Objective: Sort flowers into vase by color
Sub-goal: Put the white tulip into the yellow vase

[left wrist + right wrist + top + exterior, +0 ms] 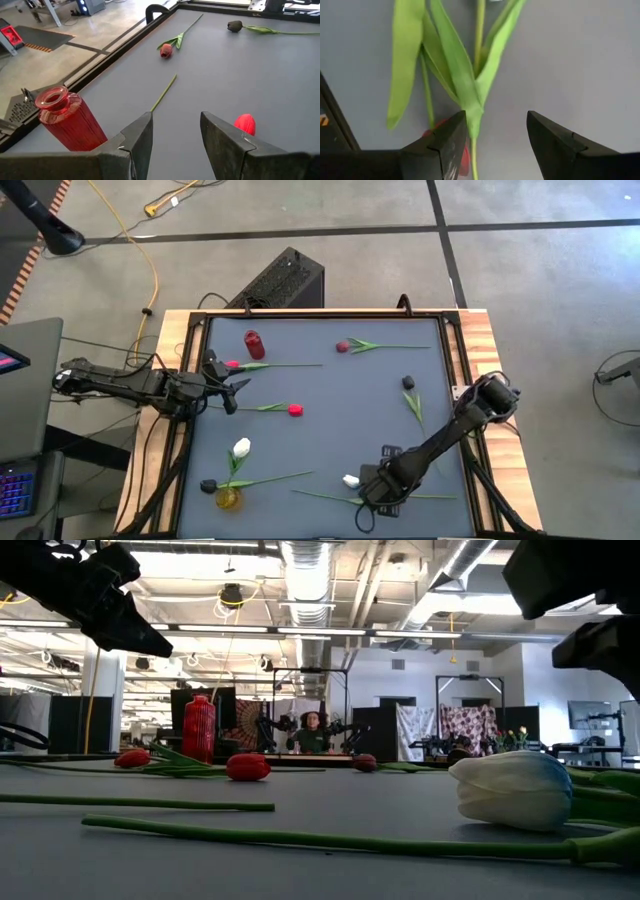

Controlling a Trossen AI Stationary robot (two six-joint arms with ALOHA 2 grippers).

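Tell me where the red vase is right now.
In the high view the red vase stands upright near the table's far left corner, just beyond a red tulip and the open left claw.

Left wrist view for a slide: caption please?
Open left gripper above the grey mat, red vase beside it, red tulips ahead.

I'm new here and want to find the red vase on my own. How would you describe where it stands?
Start at the dark grey table mat and go to its far left corner. The red vase stands upright there, just beyond the left gripper. Unlike the red tulips lying flat nearby, it is a ribbed, stemless bottle shape.
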